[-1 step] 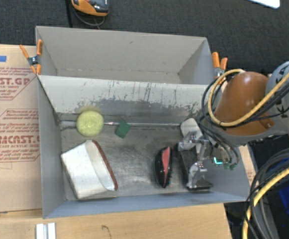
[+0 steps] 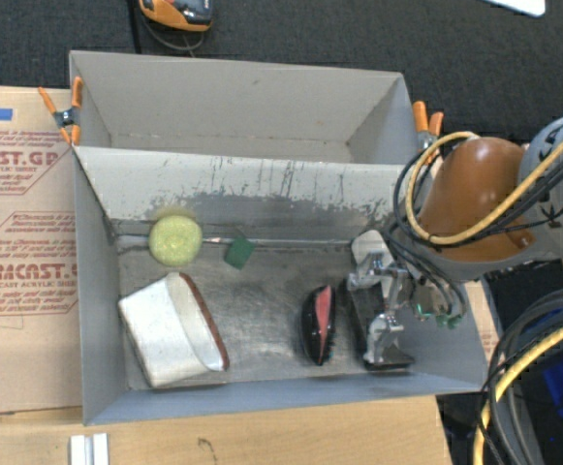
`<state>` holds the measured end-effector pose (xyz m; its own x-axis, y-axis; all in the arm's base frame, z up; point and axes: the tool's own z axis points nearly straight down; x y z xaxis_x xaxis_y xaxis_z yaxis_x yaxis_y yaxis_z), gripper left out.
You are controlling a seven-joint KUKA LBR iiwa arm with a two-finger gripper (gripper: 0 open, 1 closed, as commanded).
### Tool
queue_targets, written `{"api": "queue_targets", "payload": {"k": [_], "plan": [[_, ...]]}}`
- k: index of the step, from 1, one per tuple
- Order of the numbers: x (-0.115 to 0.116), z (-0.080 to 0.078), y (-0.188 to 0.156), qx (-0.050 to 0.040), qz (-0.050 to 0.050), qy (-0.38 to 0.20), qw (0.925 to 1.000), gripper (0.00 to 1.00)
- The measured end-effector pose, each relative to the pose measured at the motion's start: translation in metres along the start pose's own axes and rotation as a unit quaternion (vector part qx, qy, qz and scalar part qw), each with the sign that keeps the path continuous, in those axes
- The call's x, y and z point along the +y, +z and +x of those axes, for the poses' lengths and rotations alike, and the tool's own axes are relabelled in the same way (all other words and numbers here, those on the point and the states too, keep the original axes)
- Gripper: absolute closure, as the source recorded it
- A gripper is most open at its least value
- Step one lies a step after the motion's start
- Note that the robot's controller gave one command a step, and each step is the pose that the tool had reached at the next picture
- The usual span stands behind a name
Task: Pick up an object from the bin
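Observation:
My gripper (image 2: 386,303) is low in the bin's right front part, coming in from the right. Directly beneath it lies a black elongated thing (image 2: 386,355), its front end sticking out near the bin's front wall. Whether the gripper touches it is hidden by the gripper's own body. Just to the left lies a black oval thing with a pink-red stripe (image 2: 319,324), lengthwise from back to front and a short gap from the gripper.
A yellow-green ball (image 2: 175,239) rests at the back left of the floor, with a small green block (image 2: 238,252) beside it. A white box with a brown edge (image 2: 172,330) fills the front left corner. The arm's orange cover and cables hang over the right rim.

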<state>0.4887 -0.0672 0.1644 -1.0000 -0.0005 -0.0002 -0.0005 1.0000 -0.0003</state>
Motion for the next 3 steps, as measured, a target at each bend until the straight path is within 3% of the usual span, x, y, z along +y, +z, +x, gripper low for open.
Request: {"api": "queue_targets", "payload": {"k": [1,2,3], "plan": [[0.046,-0.002,0.091,0.0037,0.0,-0.004,1.0,1.0],[0.046,-0.002,0.091,0.0037,0.0,-0.004,1.0,1.0],[0.058,-0.005,-0.061,-0.0025,0.0,0.002,1.0,1.0]]}}
